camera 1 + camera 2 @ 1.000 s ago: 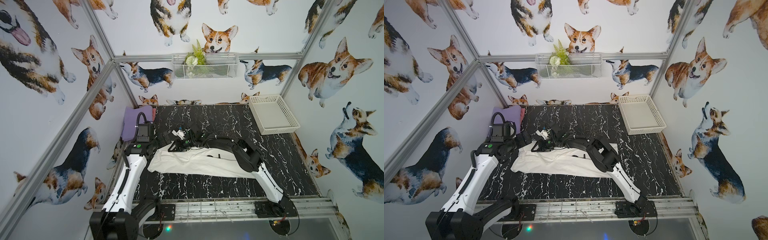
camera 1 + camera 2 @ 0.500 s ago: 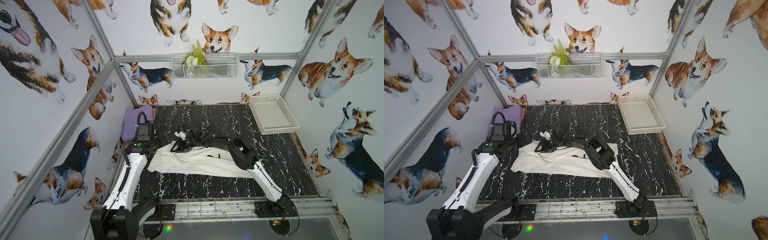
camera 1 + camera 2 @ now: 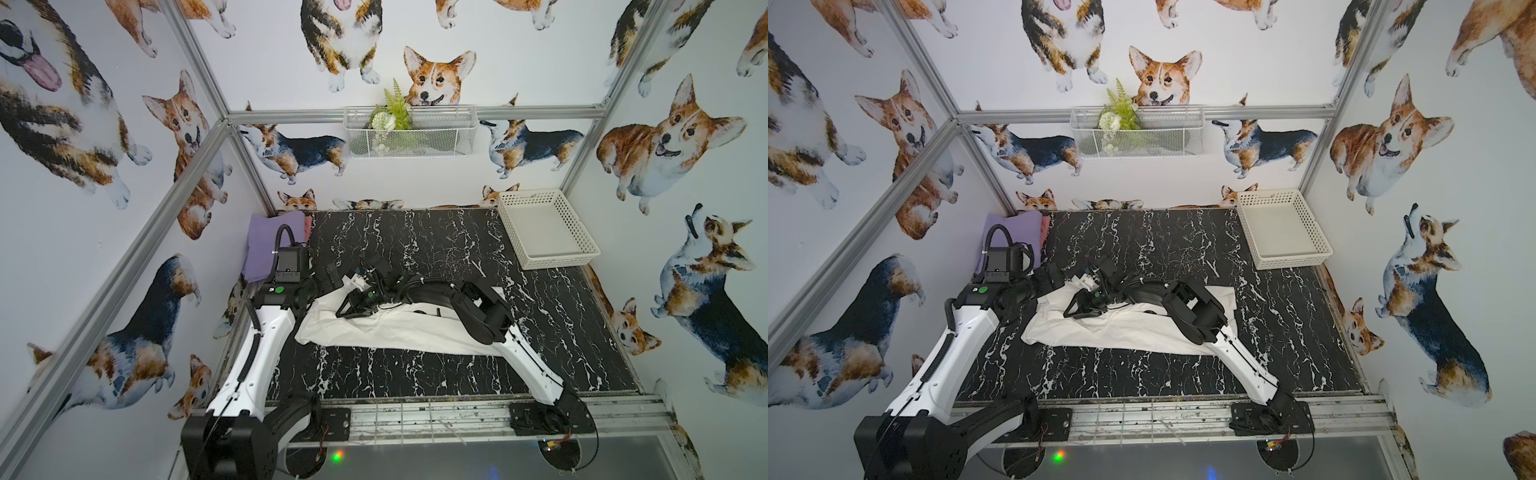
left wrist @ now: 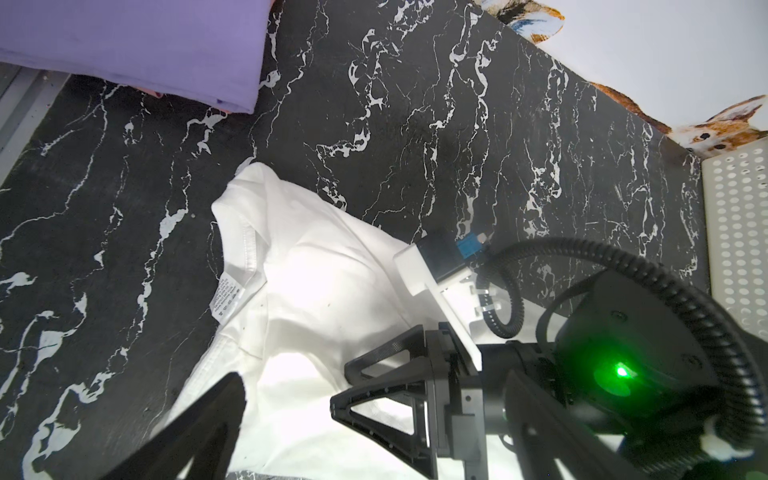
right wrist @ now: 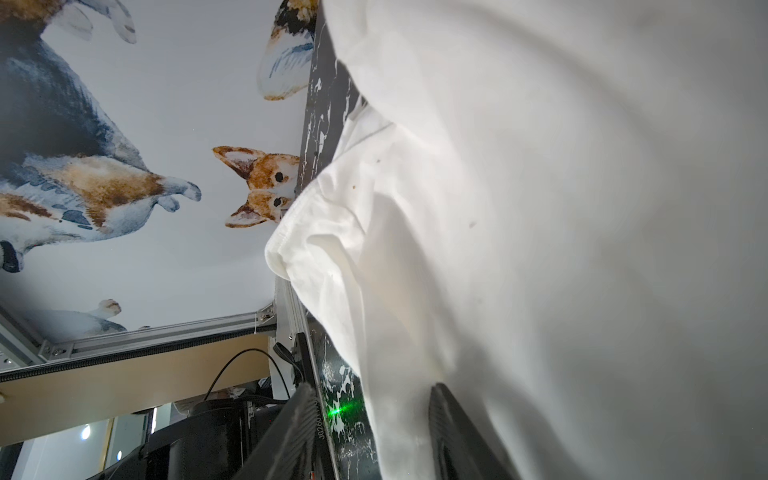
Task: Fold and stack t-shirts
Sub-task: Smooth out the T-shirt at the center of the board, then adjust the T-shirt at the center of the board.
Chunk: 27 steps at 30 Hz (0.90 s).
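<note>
— Right gripper (image 4: 338,388) is down on the white t-shirt (image 3: 395,332), see it? Its jaws stand part-way apart with a fold of the cloth between the fingers (image 5: 453,432). Bare table shows in the gap on one side, so nothing is pinched.

— And the left gripper (image 3: 328,277)?

— Spread wide at the shirt's 9 o'clock end, with nothing between the jaws that I can see. Whether it touches the cloth, I can't tell. Its wrist view catches both fingers, one over the white fabric, the other by the right gripper.

— Where exactly does the shirt lie?

— Across the middle of the black marble table (image 3: 415,382), a long rumpled band running from 9 o'clock to 3 o'clock. The collar with its neck label (image 4: 226,297) is at the 9 o'clock end. A bit of black print (image 3: 426,311) peeks out beside the right arm.

— The other shirts?

— Folded in the 10 o'clock corner. The lavender t-shirt (image 3: 266,245) is on top and the pinkish t-shirt (image 3: 308,226) is under it, only an edge showing. They're near the white collar but not touching it.

— And the basket (image 3: 559,258)?

— White, perforated, in the 2 o'clock corner, well apart from both arms.
</note>
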Tool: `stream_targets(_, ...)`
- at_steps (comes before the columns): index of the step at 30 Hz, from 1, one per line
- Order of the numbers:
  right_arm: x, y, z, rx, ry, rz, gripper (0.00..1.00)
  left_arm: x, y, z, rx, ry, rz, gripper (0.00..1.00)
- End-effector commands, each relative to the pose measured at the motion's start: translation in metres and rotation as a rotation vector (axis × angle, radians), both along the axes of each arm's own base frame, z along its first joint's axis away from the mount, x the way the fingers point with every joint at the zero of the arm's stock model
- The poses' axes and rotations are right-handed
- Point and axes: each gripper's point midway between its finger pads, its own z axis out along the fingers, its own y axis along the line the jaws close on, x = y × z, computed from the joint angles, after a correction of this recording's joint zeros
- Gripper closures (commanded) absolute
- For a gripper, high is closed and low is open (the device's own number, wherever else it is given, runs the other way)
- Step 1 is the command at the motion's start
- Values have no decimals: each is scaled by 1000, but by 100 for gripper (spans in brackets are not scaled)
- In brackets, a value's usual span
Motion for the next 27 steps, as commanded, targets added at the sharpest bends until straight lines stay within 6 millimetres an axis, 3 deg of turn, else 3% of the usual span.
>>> stream_targets(1, -16, 1, 13, 45, 35, 26, 52, 2, 0, 4, -7, -22, 4, 0)
stream_targets(12, -34, -24, 22, 89, 54, -60, 52, -1, -2, -1, -25, -17, 10, 0)
stream_targets(14, -35, -30, 32, 83, 17, -62, 52, -2, -2, -5, -28, -5, 14, 0)
stream_targets(19, -32, -56, 80, 7, -198, -63, 51, -9, -2, -22, -50, 34, 40, 0)
stream_targets(22, -20, -88, 104, -132, -387, -100, 50, -13, -2, -34, -49, 78, 79, 0)
stream_targets(26, 23, -171, 123, -458, -612, -310, 47, -15, -14, -54, -34, 153, 72, 0)
stream_targets(27, 32, -196, 126, -521, -623, -370, 47, -19, -18, -67, -23, 191, 62, 3)
